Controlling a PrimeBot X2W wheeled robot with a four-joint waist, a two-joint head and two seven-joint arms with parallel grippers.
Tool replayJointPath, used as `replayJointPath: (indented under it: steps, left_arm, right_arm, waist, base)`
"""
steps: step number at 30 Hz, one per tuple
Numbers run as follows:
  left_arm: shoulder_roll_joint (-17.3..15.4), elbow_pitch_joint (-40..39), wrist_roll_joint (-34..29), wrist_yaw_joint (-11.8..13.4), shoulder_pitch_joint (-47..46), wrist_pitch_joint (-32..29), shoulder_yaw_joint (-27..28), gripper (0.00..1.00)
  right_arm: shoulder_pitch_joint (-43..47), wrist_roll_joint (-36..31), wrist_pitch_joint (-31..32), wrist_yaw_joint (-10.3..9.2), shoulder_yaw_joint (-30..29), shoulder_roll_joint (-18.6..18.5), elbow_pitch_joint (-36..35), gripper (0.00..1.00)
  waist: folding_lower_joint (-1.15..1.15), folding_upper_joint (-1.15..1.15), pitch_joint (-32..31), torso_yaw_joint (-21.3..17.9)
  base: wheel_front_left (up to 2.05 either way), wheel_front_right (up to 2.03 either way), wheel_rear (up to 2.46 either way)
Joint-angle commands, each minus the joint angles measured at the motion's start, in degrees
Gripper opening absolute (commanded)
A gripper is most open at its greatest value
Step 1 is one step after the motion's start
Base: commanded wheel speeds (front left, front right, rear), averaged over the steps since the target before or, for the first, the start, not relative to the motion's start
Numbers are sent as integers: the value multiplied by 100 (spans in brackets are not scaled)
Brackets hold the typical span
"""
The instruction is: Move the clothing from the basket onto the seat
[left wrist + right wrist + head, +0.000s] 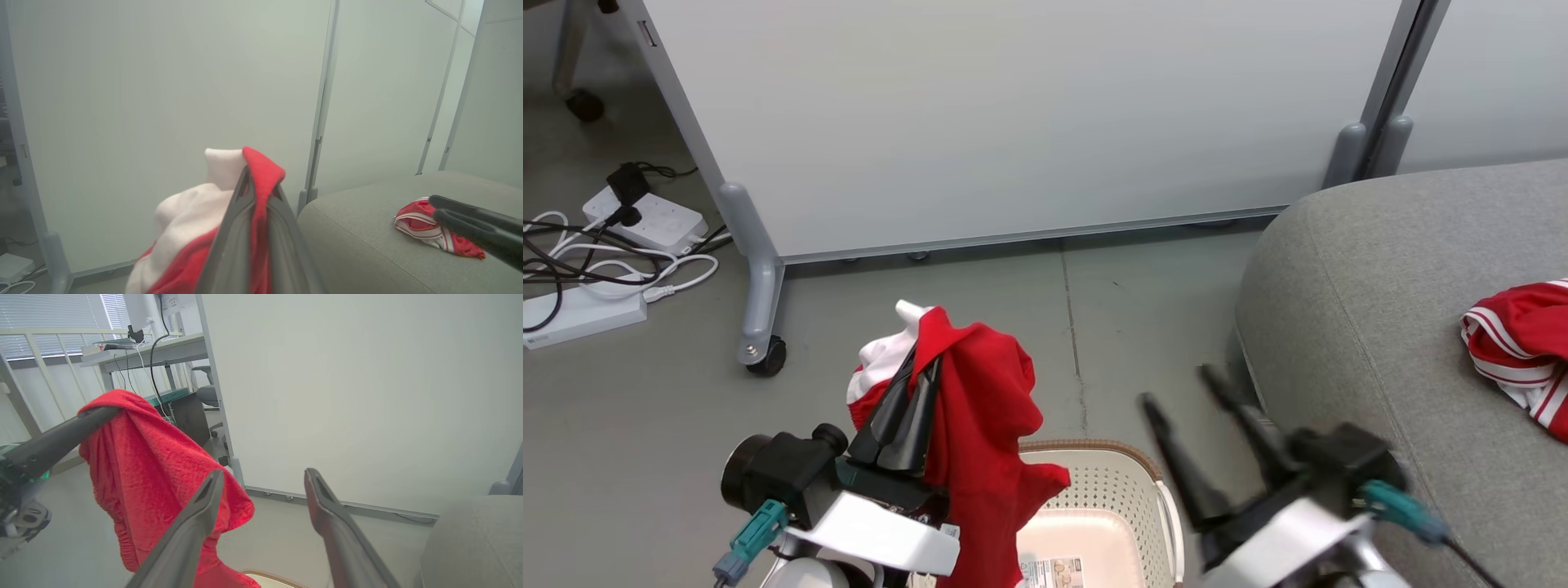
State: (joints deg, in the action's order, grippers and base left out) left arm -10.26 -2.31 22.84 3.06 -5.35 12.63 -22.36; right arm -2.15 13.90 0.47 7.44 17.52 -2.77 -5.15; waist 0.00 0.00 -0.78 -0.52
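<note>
A red garment [984, 408] with a white lining is pinched near its top fold between the nearly closed fingers of the left gripper [925, 359], left of centre in the head view. It hangs in loose folds down across the left part of the basket [1123, 482], at the bottom centre of the frame. In the left wrist view the cloth is seen clamped between the two fingers, with white fabric bunched at the lower left. The right gripper [1176, 385] is spread wide and holds nothing, at the lower right, between the basket and the rounded end of the seat [1347, 327]. A second red garment [1515, 347] with white stripes is already laid on the seat at the right edge.

The fabric is judged to be light, soft and limp. It will drape, swing and trail below the grip, so its hem could catch on the basket rim. It is not fragile. A firm pinch on a bunched fold or thick seam is judged to hold better than one on a single thin layer, which may slip.
</note>
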Motion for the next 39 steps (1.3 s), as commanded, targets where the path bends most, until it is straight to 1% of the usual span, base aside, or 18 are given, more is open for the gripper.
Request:
replayJointPath:
  steps: [1, 4, 11, 17, 18, 23, 24, 25, 26, 32, 37, 38, 39]
  left_arm:
    - [-8, -28, -31, -44, -148, 1, -44, 0]
    - [31, -22, -48, -69, -221, 2, -126, 0]
    - [89, -41, -86, -124, -284, 5, -274, 0]
    - [97, -45, -78, -143, -354, 18, -341, 0]
    - [97, -45, -78, -143, -354, 18, -341, 0]
    - [104, -22, -78, -139, -357, 36, -377, 0]
    - [105, -19, -81, -137, -358, 42, -380, 0]
    - [109, -13, -79, -138, -359, 46, -386, 0]
    - [115, -12, -74, -136, -360, 53, -391, 0]
    - [112, -11, -39, -132, -345, 76, -398, 0]
    - [99, -39, -5, -152, -318, 98, -403, 0]
    - [97, -40, 1, -151, -318, 104, -403, 5]
    - [102, -43, 7, -141, -318, 109, -397, 70]
  right_arm:
    - [-299, 181, -36, 10, 552, -29, 200, 100]
    - [-618, 379, -117, 10, 1146, -26, 482, 100]
    - [-1425, 953, -394, 10, 2213, -29, 1295, 100]
    - [-2196, 1485, -705, 10, 2888, -30, 2223, 100]
    - [-2196, 1485, -705, 10, 2888, -30, 2223, 100]
    - [-2833, 2011, -956, 10, 3535, -30, 2807, 100]
    - [-2938, 2104, -1004, 10, 3634, -32, 2910, 73]
    - [-3022, 2195, -1044, 10, 3722, -32, 3016, 33]
    - [-3106, 2293, -1095, 10, 3830, -26, 3101, 0]
    - [-3436, 2773, -1307, 10, 4216, -25, 3450, 0]
    - [-3634, 3014, -1448, 10, 4374, -28, 3597, 0]
    - [-3664, 3038, -1484, 10, 4376, -28, 3623, 0]
    - [-3689, 3057, -1502, 10, 4363, -27, 3645, 0]
  waist:
    - [0, 0, 9, 48]
    - [0, 0, 16, 114]
    - [0, 0, 30, 209]
    - [0, 0, 56, 263]
    - [0, 0, 56, 263]
    - [0, 0, 70, 317]
    - [0, 0, 72, 340]
    - [0, 0, 71, 361]
    - [0, 0, 70, 381]
    - [0, 0, 66, 427]
    - [0, 0, 75, 390]
    - [0, 0, 78, 379]
    - [0, 0, 82, 368]
  base:
    - [0, 0, 0]
    - [0, 0, 0]
    - [0, 0, 0]
    - [0, 0, 0]
    - [0, 0, 0]
    - [0, 0, 0]
    - [0, 0, 0]
    - [0, 0, 0]
    - [0, 0, 0]
    - [0, 0, 0]
    - [0, 0, 0]
    - [0, 0, 0]
    - [0, 0, 0]
